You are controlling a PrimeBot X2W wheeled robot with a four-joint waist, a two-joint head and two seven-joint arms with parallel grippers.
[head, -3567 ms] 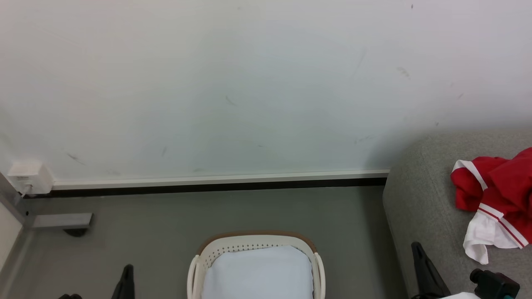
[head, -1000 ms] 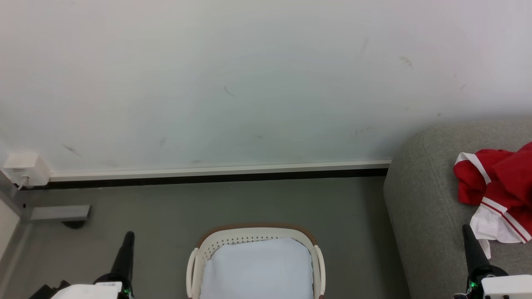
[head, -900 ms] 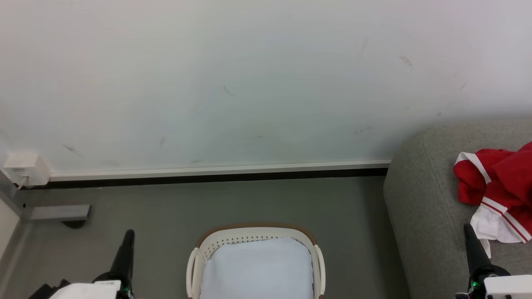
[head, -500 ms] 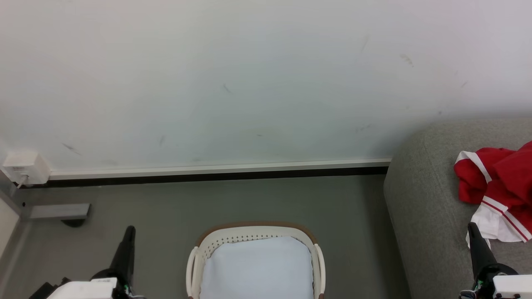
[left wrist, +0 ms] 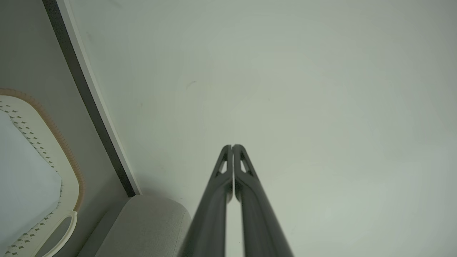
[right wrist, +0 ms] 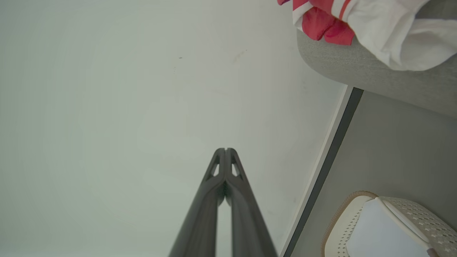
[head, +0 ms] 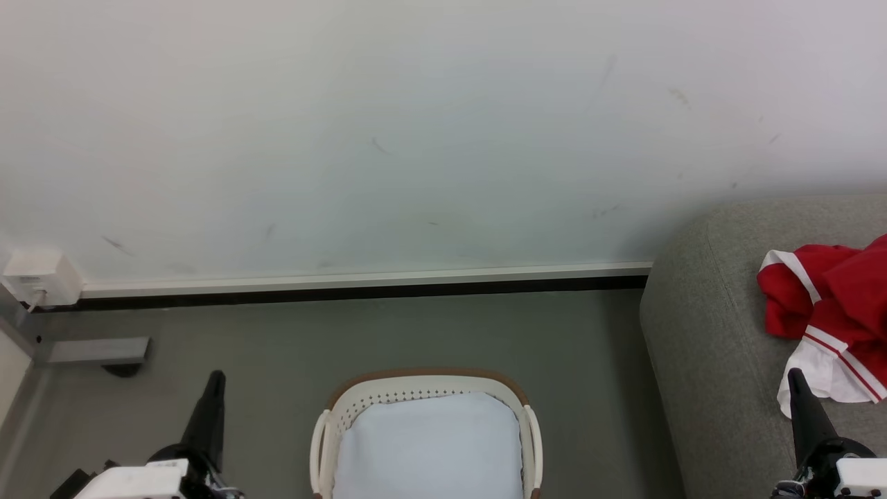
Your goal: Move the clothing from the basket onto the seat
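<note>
Both closed, empty, facing wall (head: 416, 138): left claw (head: 216, 379), right claw (head: 795, 375) flanking basket (head: 424, 400).

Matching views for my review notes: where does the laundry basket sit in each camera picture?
Head view: basket at bottom centre, cut by the lower edge.
Left wrist view: basket at the left edge, lower half.
Right wrist view: basket in the lower right corner.
Shared landmark: the dark skirting strip along the wall's foot, behind the basket.
</note>
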